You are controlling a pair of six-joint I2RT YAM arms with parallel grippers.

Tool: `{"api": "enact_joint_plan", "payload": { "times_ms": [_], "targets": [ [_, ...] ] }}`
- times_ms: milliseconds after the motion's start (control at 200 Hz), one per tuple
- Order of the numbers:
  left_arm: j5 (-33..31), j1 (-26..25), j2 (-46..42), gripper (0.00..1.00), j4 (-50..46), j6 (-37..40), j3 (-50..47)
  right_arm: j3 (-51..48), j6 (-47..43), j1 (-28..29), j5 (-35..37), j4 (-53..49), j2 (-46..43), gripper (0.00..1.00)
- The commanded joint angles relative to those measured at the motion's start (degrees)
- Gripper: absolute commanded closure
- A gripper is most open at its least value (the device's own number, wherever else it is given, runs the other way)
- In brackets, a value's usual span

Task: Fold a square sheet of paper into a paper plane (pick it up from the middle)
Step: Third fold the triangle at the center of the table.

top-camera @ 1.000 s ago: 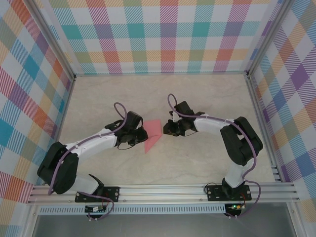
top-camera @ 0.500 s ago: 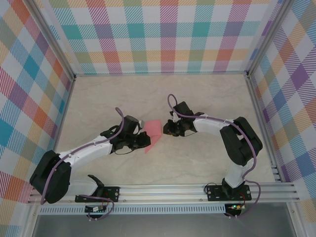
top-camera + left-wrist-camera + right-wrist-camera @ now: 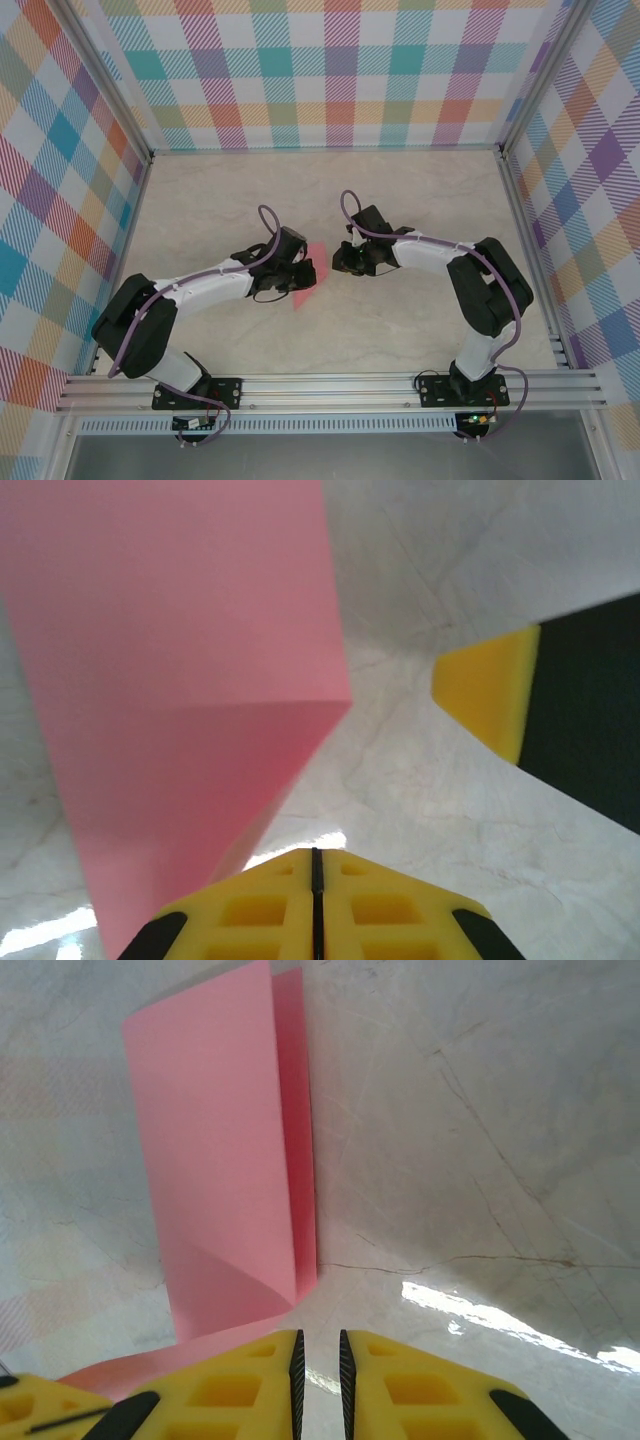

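Marble-look beige table point(image 3: 400, 190), walled on three sides by bright plaid panels point(image 3: 320, 70), with an aluminium rail point(image 3: 330, 385) along the near edge. Both arms bend at the elbow and reach inward, low over the middle.

The folded pink sheet of paper point(image 3: 304, 292) lies between them, partly under the left gripper point(image 3: 298, 272). That gripper's yellow fingers are pressed together; whether they pinch the paper I cannot tell.

The right gripper point(image 3: 338, 262) sits just beside the paper's edge, its fingers a narrow slit apart with nothing between them.
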Motion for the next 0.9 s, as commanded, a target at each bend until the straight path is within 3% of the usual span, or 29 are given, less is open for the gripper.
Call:
{"api": "enact_joint_plan", "payload": {
  "times_ms": [0, 135, 895],
  "targets": [
    [-5.7, -0.3, 1.5, 0.91, -2.8, -0.4, 1.8, 0.6, 0.1, 0.3, 0.6, -1.5, -2.1, 0.81],
    [-9.1, -0.2, 3.0, 0.92, -6.7, -0.5, 2.9, 0.7, 0.3, 0.3, 0.4, -1.4, -2.0, 0.81],
    [-9.6, -0.3, 9.0, 0.98, -5.6, -0.8, 3.8, 0.4, -0.1, 0.3, -1.0, -1.0, -2.1, 0.81]
  ]
}}
